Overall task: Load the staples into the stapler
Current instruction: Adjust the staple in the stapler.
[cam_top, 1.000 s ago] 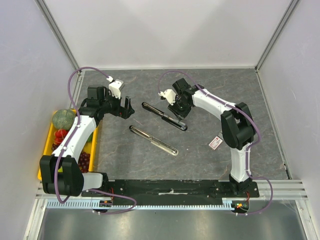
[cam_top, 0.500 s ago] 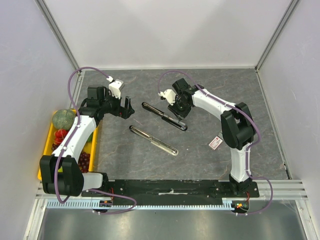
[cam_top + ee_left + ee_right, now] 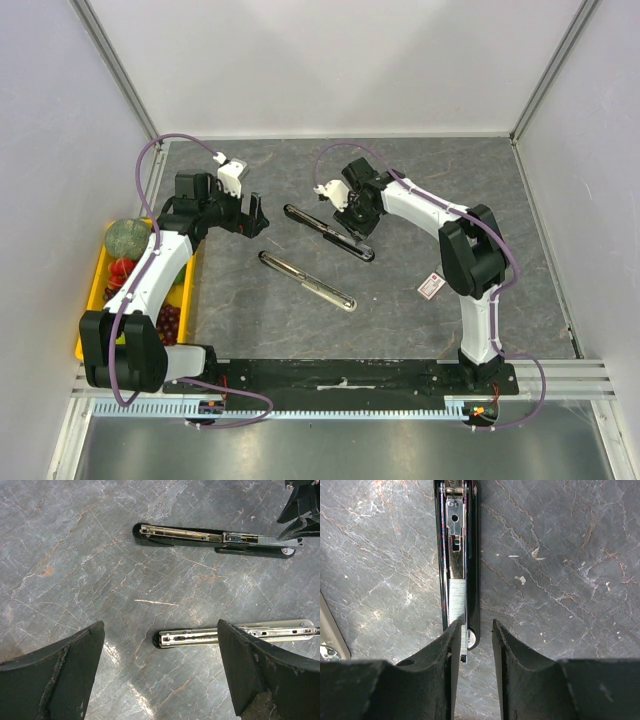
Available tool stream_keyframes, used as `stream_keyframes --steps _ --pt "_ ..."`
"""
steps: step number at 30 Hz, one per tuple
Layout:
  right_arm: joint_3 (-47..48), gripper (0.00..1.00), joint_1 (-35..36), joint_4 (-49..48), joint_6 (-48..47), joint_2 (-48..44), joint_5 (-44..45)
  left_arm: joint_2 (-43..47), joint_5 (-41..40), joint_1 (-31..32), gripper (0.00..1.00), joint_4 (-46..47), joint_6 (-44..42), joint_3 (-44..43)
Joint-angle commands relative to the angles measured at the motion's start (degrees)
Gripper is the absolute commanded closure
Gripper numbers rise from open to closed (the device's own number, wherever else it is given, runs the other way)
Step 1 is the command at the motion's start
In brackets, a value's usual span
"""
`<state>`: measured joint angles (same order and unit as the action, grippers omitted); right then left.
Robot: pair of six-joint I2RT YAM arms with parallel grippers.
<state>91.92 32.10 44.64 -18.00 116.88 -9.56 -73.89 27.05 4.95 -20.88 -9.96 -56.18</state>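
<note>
At the far middle of the table (image 3: pixel 250 320), the right claw (image 3: pixel 477 630) has crept a shade toward 10 o'clock over the last second, following the black stapler (image 3: pixel 328 232). The left arm, the stapler and everything else lie just as before. I read so small a shift as fine adjustment at the magazine, not a new reach. A grey staple strip (image 3: pixel 456 597) already lies in the open metal channel, so loading looks well along, with seating the strip and shutting the stapler left to do. The right claw's fingers stand slightly parted with bare table showing between them, grasping nothing that I can see. Its left finger sits just beside the near end of the strip. The left claw (image 3: pixel 160 625) hangs released and wide above the table, at 9 o'clock of the stapler. From above, the stapler's long axis runs from 10 o'clock to 4 o'clock with the channel facing up. The strip sits toward the 4 o'clock end, which I take for the nose. A separate silver bar (image 3: pixel 305 280) lies near it on the 7 o'clock side, almost parallel. Whether that is the stapler's cover I cannot tell. The staples box (image 3: pixel 431 285) rests flat at 4 o'clock of the stapler, well apart from it.
</note>
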Motion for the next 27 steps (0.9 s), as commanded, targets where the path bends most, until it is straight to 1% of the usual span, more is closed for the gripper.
stream_keyframes --steps 1,12,22,27 --pt "1.51 0.62 0.33 -1.05 -0.46 0.98 0.60 0.23 0.55 -0.38 0.00 1.99 0.90 -0.07" --pt "2.12 0.62 1.12 -1.49 -0.72 2.04 -0.72 0.06 0.64 -0.38 0.00 1.99 0.90 -0.07" --pt "2.48 0.62 1.57 -1.75 -0.63 2.12 0.68 0.06 0.64 -0.38 0.00 2.08 0.73 0.02" --pt "2.56 0.62 1.57 -2.28 -0.55 1.25 -0.10 0.06 0.64 -0.38 0.00 2.08 0.82 -0.07"
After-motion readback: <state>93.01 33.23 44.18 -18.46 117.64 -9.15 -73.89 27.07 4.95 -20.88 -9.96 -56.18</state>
